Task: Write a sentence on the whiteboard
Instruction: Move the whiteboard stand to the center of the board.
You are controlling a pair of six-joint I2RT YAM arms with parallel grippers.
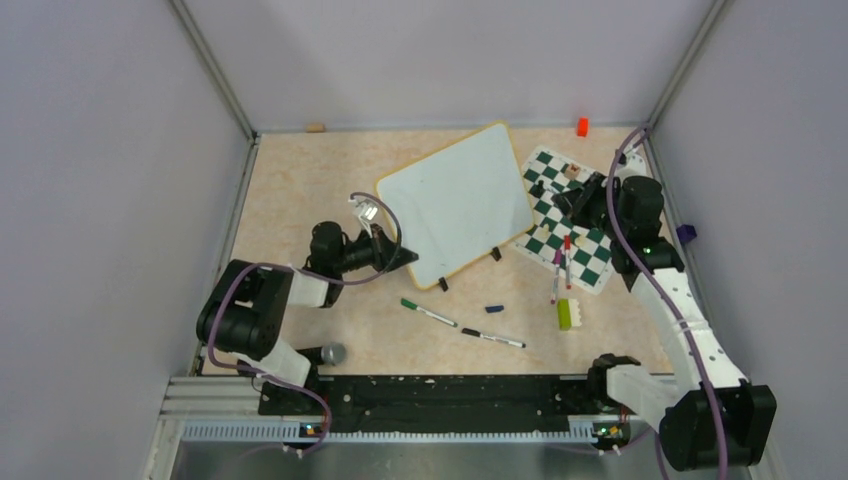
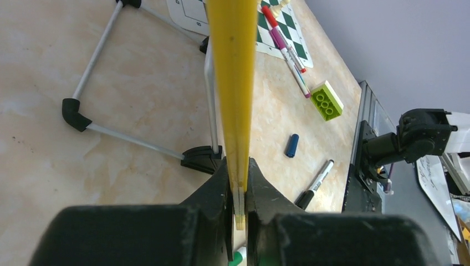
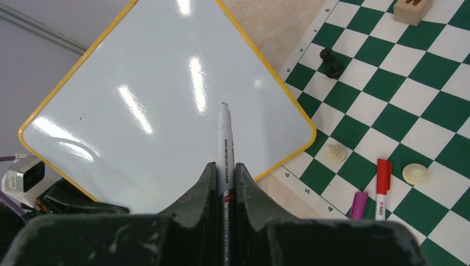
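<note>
from the left wrist the white rounded-corner whiteboard with a yellow rim [image 2: 233, 83] shows edge-on only: its face is hidden and its far end runs off the top. a green marker [image 2: 238, 258] is mostly covered by the left jaws. from the right wrist the whiteboard's upper corner is cut off, and the right jaws hide the rear of the white-barrelled marker [image 3: 224, 144]. whether its tip touches the whiteboard cannot be told; its barrel print is too small to read.

One whiteboard [image 1: 455, 205], one chessboard [image 1: 592, 258], five markers [image 1: 428, 312], one green brick [image 1: 564, 313].
</note>
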